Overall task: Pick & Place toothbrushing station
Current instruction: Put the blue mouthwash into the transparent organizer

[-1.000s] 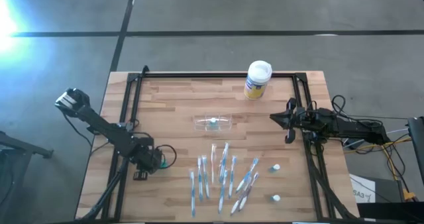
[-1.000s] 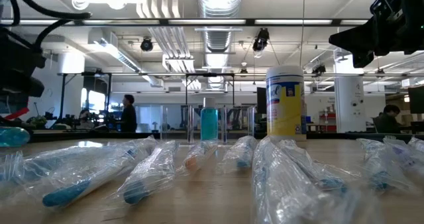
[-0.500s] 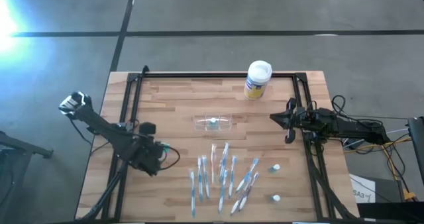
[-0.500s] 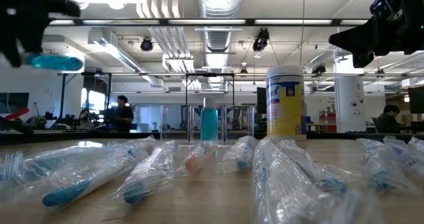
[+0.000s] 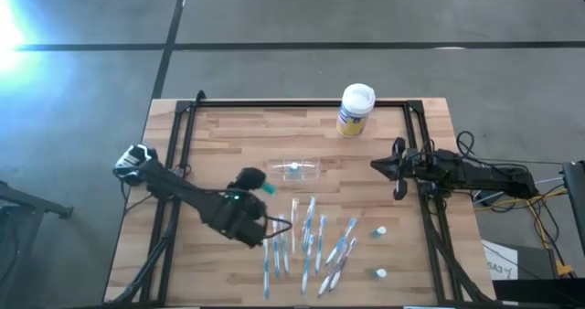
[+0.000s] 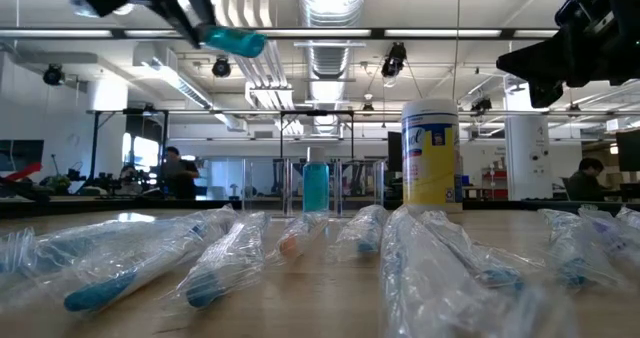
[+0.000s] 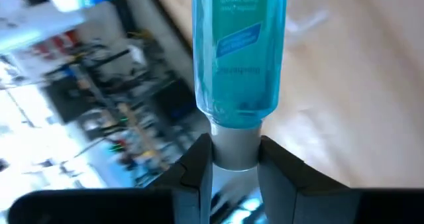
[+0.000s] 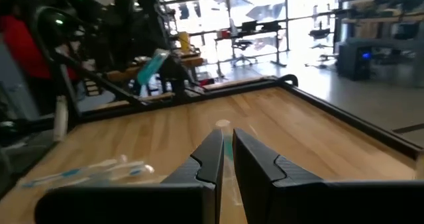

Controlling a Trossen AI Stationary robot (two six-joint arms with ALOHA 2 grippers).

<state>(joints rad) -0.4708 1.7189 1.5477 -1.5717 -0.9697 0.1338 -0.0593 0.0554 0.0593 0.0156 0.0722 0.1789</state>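
The toothbrushing station [image 5: 294,170] is a small clear holder lying mid-table; in the low view it [image 6: 315,188] shows a blue piece inside. My left gripper [image 5: 247,181] hovers high just to its left, shut on a teal tube [image 5: 259,187], which shows at the upper left of the low view [image 6: 235,41]. My right gripper [image 5: 377,165] waits shut at the table's right side, holding nothing. My left gripper pinches the teal tube's pale cap end [image 7: 235,144] between its two fingers [image 7: 199,168]. The tube's body [image 7: 238,52] sticks out past the fingertips, along the line of the fingers. It is lifted clear of the table and slants slightly downward in the low view.
Several plastic-wrapped toothbrushes [image 5: 306,240] lie in front of the station, toward the near edge. Two small pale pieces [image 5: 378,229] [image 5: 380,273] lie near right. A yellow canister with a white lid [image 5: 355,110] stands at the far edge. A black frame [image 5: 183,126] runs round the table.
My left gripper has risen from table height at the near left and swung toward the table's middle, rolling its wrist as it went. The teal tube has gone up with it, from down by the tabletop to high above it. The right arm has kept still.
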